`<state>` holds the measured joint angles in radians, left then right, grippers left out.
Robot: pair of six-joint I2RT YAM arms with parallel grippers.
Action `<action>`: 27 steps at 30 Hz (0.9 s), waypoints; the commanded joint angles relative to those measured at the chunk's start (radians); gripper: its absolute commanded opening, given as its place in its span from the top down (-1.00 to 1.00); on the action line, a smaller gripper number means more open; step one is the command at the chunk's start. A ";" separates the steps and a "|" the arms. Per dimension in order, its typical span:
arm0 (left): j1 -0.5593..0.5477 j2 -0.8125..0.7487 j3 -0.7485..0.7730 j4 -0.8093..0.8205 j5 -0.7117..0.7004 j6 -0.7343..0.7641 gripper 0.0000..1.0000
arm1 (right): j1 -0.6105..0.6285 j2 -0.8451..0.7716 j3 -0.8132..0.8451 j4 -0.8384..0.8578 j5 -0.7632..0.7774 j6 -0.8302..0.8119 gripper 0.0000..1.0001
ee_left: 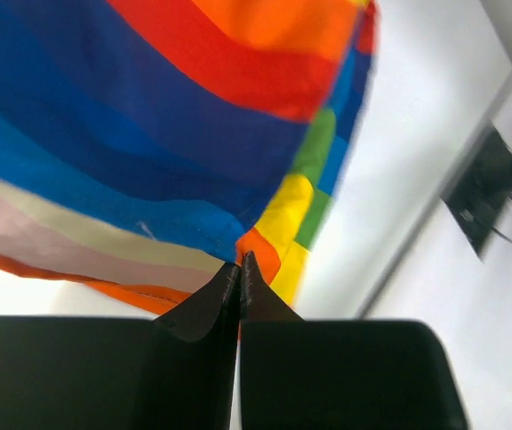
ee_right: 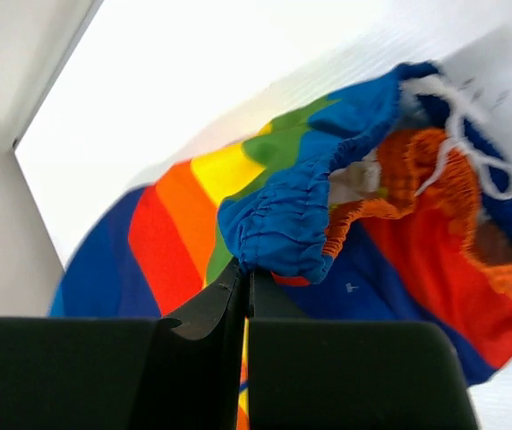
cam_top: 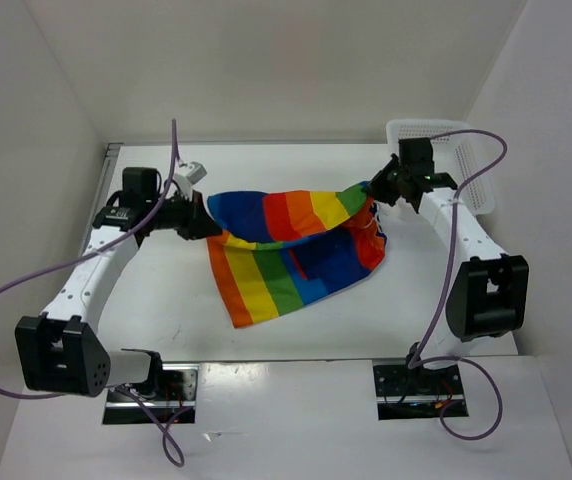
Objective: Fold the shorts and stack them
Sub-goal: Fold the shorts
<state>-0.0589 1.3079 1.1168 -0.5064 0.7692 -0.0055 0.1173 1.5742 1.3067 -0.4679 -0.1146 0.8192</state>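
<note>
The rainbow-striped shorts (cam_top: 286, 245) hang stretched between my two grippers above the table, the lower part drooping onto the tabletop. My left gripper (cam_top: 202, 215) is shut on the shorts' left edge; in the left wrist view the closed fingertips (ee_left: 239, 266) pinch a hem corner of the shorts (ee_left: 175, 116). My right gripper (cam_top: 374, 193) is shut on the right end; in the right wrist view the gripper (ee_right: 245, 269) clamps the gathered blue waistband (ee_right: 296, 219). The white drawstring (ee_right: 466, 148) dangles inside the open waist.
A white plastic mesh basket (cam_top: 466, 160) stands at the back right corner, behind the right arm. White walls enclose the table on the left, back and right. The table's near edge (cam_top: 296, 360) runs just ahead of the arm bases.
</note>
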 commanded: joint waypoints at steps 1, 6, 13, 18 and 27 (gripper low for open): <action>-0.032 -0.084 -0.043 -0.056 0.113 0.006 1.00 | -0.054 -0.065 0.002 -0.015 -0.040 -0.055 1.00; -0.094 -0.147 -0.104 -0.132 0.192 0.006 1.00 | -0.126 -0.115 -0.030 -0.051 -0.071 -0.107 1.00; -0.222 -0.274 -0.328 -0.159 0.173 0.006 1.00 | -0.235 -0.264 -0.246 -0.106 -0.048 -0.117 1.00; -0.274 -0.283 -0.454 -0.159 0.142 0.006 -0.40 | -0.269 -0.298 -0.410 -0.084 0.072 -0.052 0.48; -0.285 -0.243 -0.266 -0.180 0.035 0.006 -0.90 | -0.180 -0.266 -0.296 -0.024 0.080 -0.091 -0.48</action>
<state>-0.3420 1.0580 0.7559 -0.7170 0.8360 -0.0063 -0.1158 1.3071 0.9161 -0.5495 -0.0944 0.7521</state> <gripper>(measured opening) 0.961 0.761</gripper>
